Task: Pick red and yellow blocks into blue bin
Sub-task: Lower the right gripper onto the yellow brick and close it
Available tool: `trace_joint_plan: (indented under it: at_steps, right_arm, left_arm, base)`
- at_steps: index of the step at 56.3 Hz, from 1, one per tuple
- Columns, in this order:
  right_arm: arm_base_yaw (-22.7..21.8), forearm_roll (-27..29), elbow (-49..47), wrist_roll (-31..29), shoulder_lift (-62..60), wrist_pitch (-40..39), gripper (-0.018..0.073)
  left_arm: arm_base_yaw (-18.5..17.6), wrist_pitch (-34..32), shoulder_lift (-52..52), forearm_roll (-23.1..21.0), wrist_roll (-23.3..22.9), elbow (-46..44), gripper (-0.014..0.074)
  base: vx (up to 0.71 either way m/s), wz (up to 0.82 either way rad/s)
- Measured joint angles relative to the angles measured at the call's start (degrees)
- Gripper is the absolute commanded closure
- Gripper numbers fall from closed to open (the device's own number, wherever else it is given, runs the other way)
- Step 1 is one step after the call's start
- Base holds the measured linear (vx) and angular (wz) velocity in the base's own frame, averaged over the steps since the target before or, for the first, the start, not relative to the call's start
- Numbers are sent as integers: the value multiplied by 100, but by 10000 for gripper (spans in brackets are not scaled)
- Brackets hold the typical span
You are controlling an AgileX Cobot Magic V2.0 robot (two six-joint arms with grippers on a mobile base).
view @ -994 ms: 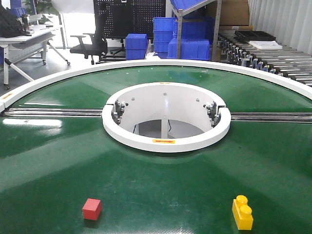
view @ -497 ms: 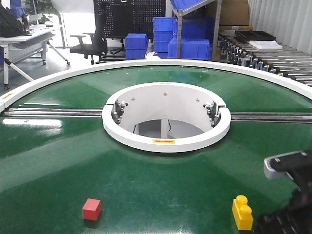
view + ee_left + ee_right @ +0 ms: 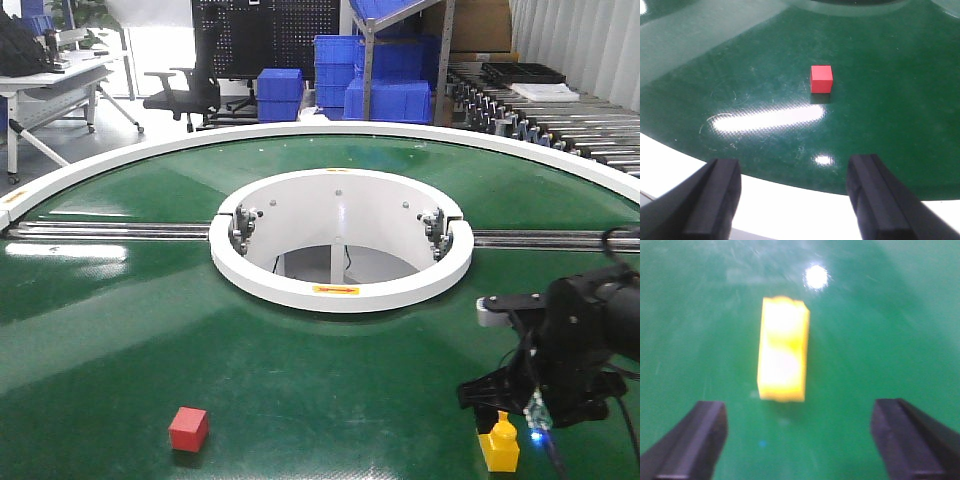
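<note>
Yellow studded brick (image 3: 783, 352) under the right gripper (image 3: 799, 412), jaws spread wide; plain red cube (image 3: 821, 79) apart

- You have one red block (image 3: 189, 428).
- You have one yellow brick (image 3: 497, 452).
- You have two grippers: the left gripper (image 3: 793, 165) and the right gripper (image 3: 800, 407).
- You can see one white ring (image 3: 340, 291) on one green table (image 3: 120, 330).
- You can see one black chair (image 3: 185, 85) far back.

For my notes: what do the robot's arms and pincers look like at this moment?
The left pincer and right pincer are both matte black and blocky. The right arm is black and bulky, with a silver-grey bracket, thin black cables and a small blue light. No markings show.
</note>
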Motion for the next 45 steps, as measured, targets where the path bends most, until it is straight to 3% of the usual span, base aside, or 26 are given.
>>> trace_joint_plan:
  at_steps: [25, 45]
  right_arm:
    - [0, 19, -631, -7, 1219, -39, 51]
    - [0, 19, -642, -11, 1280, -33, 375]
  left_arm:
    - [0, 5, 0, 0, 0, 0, 46]
    - [0, 5, 0, 0, 0, 0, 46]
  base:
    - [0, 0]
    - [0, 0]
